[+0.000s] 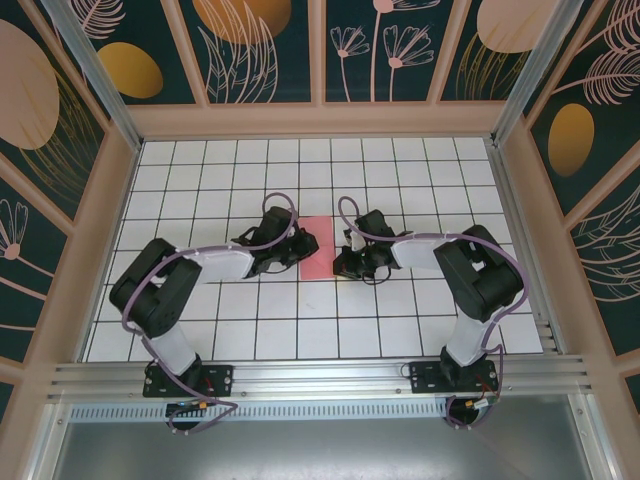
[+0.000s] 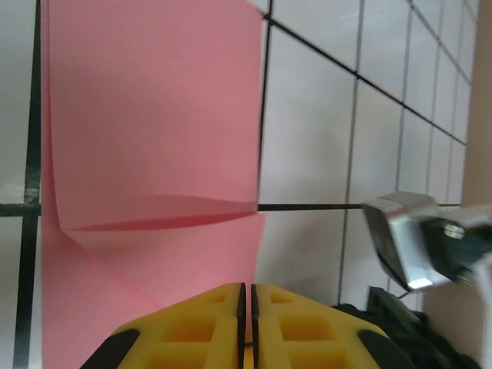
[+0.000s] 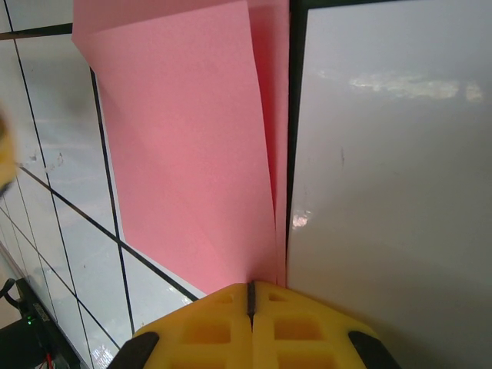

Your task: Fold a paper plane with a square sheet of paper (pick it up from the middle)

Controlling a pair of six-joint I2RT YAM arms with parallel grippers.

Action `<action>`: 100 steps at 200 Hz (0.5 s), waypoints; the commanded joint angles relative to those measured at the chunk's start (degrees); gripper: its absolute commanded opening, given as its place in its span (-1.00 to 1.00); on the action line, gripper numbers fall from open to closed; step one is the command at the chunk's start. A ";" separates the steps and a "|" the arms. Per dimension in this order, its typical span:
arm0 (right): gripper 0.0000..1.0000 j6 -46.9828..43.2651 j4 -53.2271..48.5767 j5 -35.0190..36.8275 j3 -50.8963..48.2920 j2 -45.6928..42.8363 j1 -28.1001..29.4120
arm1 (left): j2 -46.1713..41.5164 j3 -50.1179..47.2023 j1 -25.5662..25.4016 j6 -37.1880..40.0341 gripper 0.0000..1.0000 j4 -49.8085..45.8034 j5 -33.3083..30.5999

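- The square sheet of paper [image 1: 317, 248] lies flat on the white tiled desk [image 1: 400, 170]. From above it shows as a narrow upright strip, which suggests it is doubled over on itself and no plane shape has been made yet.
- The left tool [image 1: 302, 250] sits at the sheet's left edge and the right tool [image 1: 344, 262] at its right edge. They face each other across the sheet, probably so one can pin it while the other works a fold.
- In the left wrist view, the left tool [image 2: 246, 298] has its yellow pads drawn together with only a thin slit between them. The sheet [image 2: 154, 115] runs up to and under the tips. Just ahead of them a flap lifts off the lower layer along a shallow crease.
- Whether the left tool pinches that edge or only presses on it, I cannot tell.
- In the right wrist view, the right tool [image 3: 250, 296] is fully closed. The edge of the sheet's top layer [image 3: 184, 154] leads straight into the seam between its pads. A thin strip of the lower layer shows beside that edge, next to a dark grid line [image 3: 296, 115].
- A grip on the sheet there is possible but not clear.
- The low, closed tips suit pressing or dragging a crease. The risk is that the layers slip out of line.
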 commanded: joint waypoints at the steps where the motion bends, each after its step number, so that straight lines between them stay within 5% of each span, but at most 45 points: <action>1: -0.97 0.09 -3.34 1.75 -2.45 0.72 -0.04 | 2.84 2.80 0.00 0.52 -0.71 0.08 0.29; 100: -0.95 0.52 -2.27 -1.17 3.95 -1.56 0.97 | 5.70 1.88 0.04 1.27 -0.74 -3.41 -5.22</action>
